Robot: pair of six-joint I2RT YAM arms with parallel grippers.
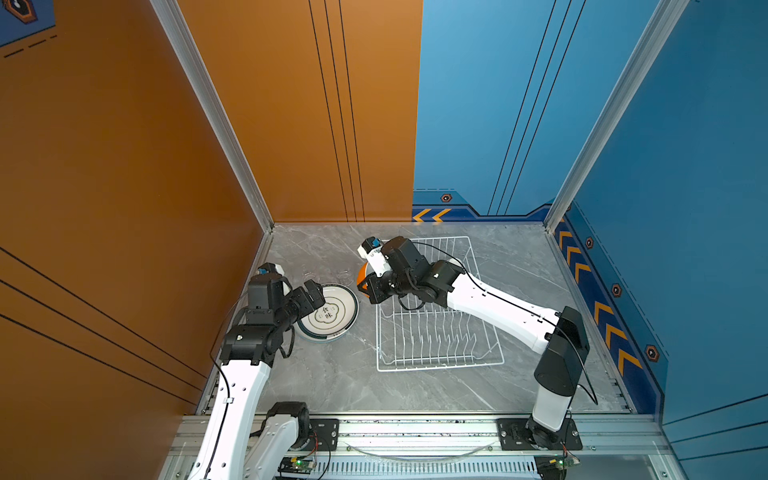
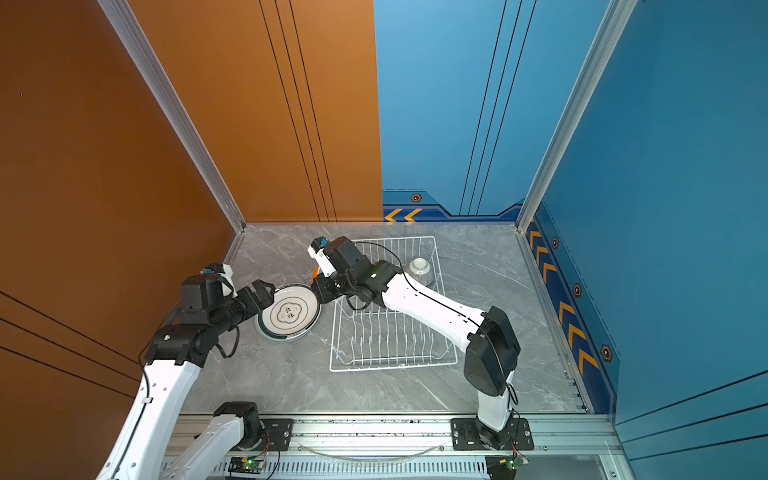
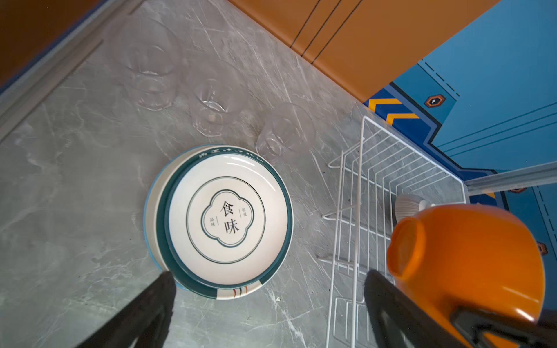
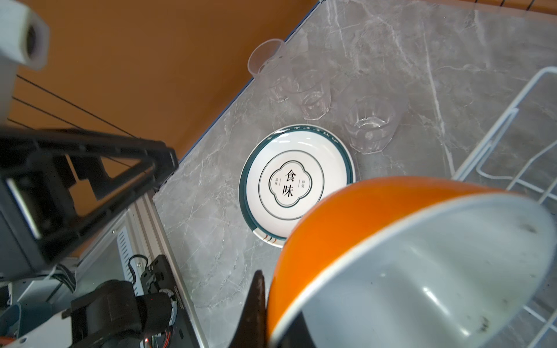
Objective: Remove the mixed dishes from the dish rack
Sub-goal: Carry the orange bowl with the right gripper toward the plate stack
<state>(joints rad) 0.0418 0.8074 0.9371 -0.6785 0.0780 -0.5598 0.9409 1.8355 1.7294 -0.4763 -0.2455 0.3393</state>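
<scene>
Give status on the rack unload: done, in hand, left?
Done: plates stacked on the table, three glasses beside them. In hand: right gripper shut on the orange bowl, at the edge of the rack; left gripper open, empty, above the plates. Left: white bowl in the rack.

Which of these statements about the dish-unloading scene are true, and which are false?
1. The right gripper holds the orange bowl. True.
2. The left gripper is shut on a plate. False: it is open and holds nothing, beside the stacked plates.
3. Three clear glasses stand on the table. True.
4. The dish rack is empty. False: a white ribbed bowl sits in it.
</scene>
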